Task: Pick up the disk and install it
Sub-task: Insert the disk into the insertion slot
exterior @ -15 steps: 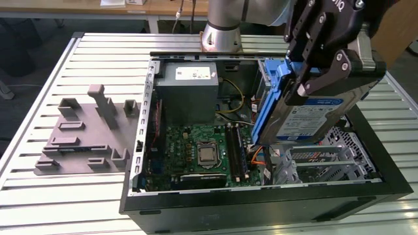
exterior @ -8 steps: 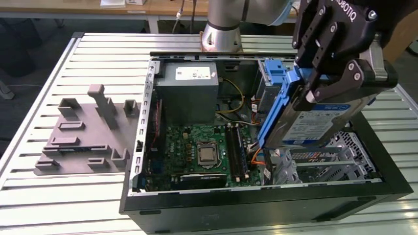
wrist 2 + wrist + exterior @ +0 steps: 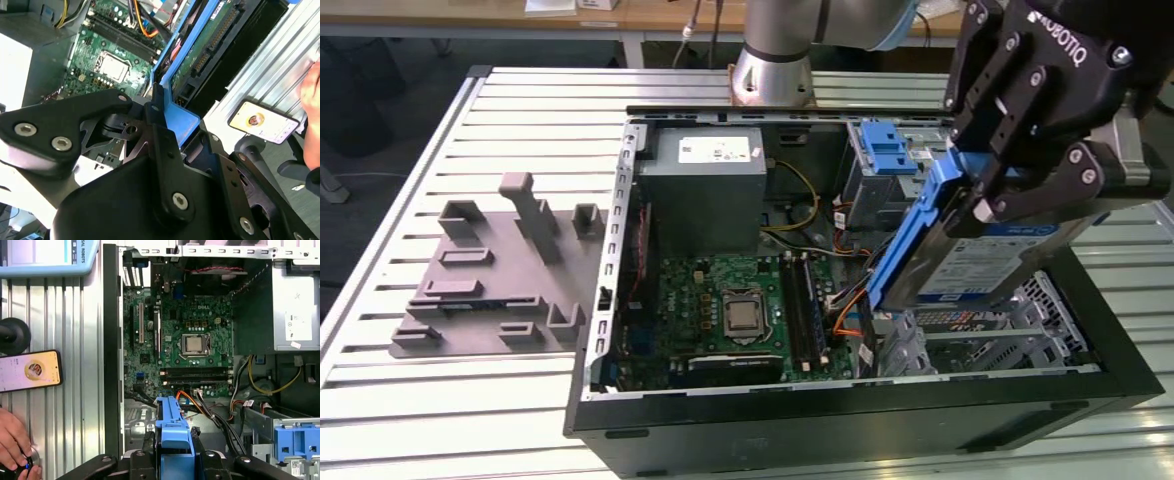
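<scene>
Over the open computer case point(image 3: 854, 420), toward the exterior view's right, the gripper point(image 3: 1030, 188) holds the disk point(image 3: 974, 268) tilted, jaws clamped on it. A hand point(image 3: 12, 440) lies near a phone point(image 3: 30, 371)

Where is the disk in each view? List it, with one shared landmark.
Exterior view: disk at the exterior view's right, held by the gripper above the open case.
Second wrist view: disk, green board side showing.
First wrist view: its blue bracket, edge-on.
Shared landmark: processor socket.

Black tool point(image 3: 1014, 195); disk point(image 3: 977, 268) in it blue-edged, white-and-blue labelled. Below the tool: green motherboard point(image 3: 720, 310). Surface point(image 3: 520, 110): ribbed silver-grey.
</scene>
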